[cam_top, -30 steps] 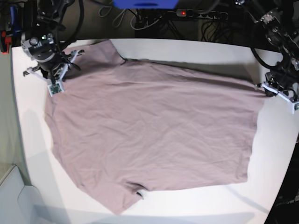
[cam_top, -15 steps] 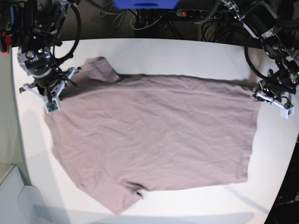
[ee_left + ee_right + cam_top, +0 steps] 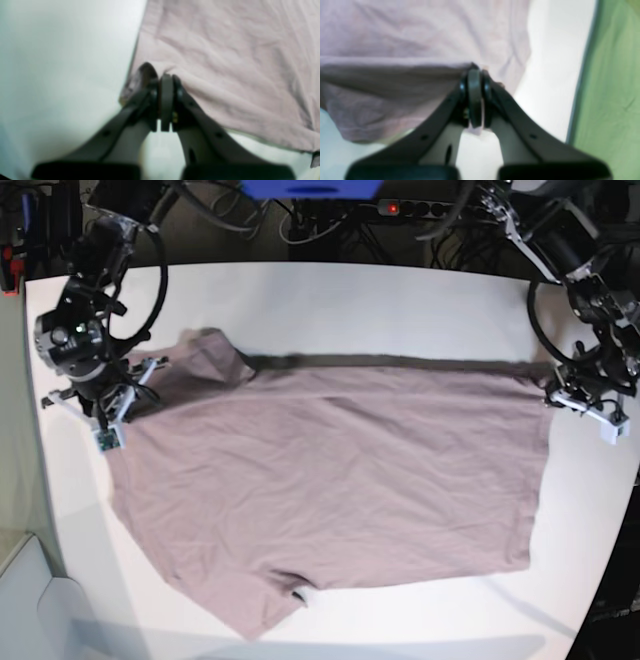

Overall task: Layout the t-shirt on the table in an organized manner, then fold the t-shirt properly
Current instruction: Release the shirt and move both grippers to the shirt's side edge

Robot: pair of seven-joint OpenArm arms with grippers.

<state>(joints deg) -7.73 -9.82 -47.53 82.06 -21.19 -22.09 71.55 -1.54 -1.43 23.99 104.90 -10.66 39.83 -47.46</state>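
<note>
I am seeing the t-shirt (image 3: 330, 480) lying spread across the white bench (image 3: 400, 295), its near part lying flat while its far edge is lifting off the surface and casting a dark shadow line beneath it. I am holding that far edge at both ends. The left claw (image 3: 578, 395) is standing clamped on the corner of the t-shirt at the base view's right; its wrist view is showing the jaws pressed together with pink fabric bunched between them. The right claw (image 3: 108, 402) is likewise gripping the cloth at the base view's left, beside a sleeve (image 3: 205, 350). A green surface (image 3: 615, 87) is showing beyond the bench edge in the right wrist view.
</note>
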